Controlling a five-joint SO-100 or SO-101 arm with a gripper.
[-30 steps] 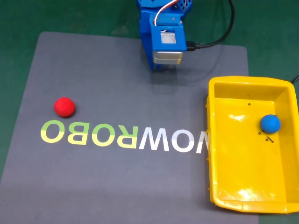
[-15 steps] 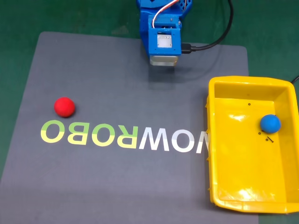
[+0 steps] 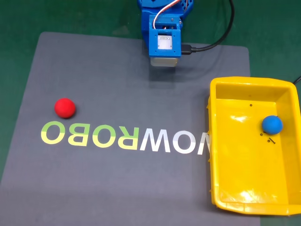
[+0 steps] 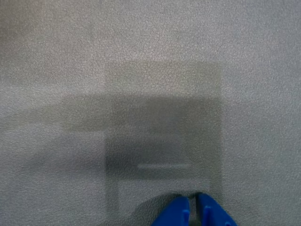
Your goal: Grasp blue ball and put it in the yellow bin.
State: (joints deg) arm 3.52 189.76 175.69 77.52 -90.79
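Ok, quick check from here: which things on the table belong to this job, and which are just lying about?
Part of the job:
- blue ball, already lying inside the bin
- yellow bin, at the mat's right in the fixed view
- gripper, fingertips together, empty, over bare mat

Just lying about:
- red ball, on the mat's left
- grey mat with printed lettering
- black cable beside the arm
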